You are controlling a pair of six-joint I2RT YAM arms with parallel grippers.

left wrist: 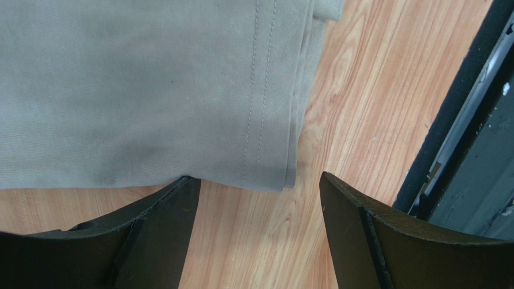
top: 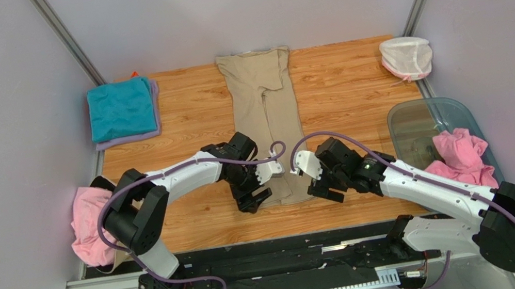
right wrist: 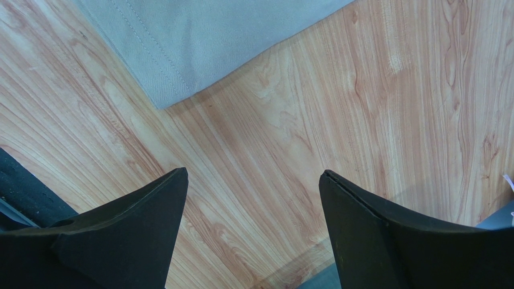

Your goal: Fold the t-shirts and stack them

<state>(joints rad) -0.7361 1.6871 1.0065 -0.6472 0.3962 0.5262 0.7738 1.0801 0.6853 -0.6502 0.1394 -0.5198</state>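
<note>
A tan-beige t-shirt (top: 259, 97), folded into a long narrow strip, runs from the table's far edge toward me. My left gripper (top: 254, 192) is open at its near left corner. In the left wrist view that hemmed corner (left wrist: 151, 90) lies just ahead of the open gripper (left wrist: 259, 177), and one fingertip (left wrist: 181, 192) meets the cloth edge. My right gripper (top: 321, 189) is open beside the near right corner. The right wrist view shows bare wood between its fingers (right wrist: 253, 171), with the shirt corner (right wrist: 199, 42) farther ahead. Nothing is held.
A folded teal t-shirt (top: 121, 108) lies on a lilac one (top: 130, 140) at the far left. A crumpled pink t-shirt (top: 89, 224) hangs at the left edge. Another pink one (top: 463, 153) sits in the clear tub (top: 414, 122) on the right. A white net pouch (top: 406, 57) lies at the far right.
</note>
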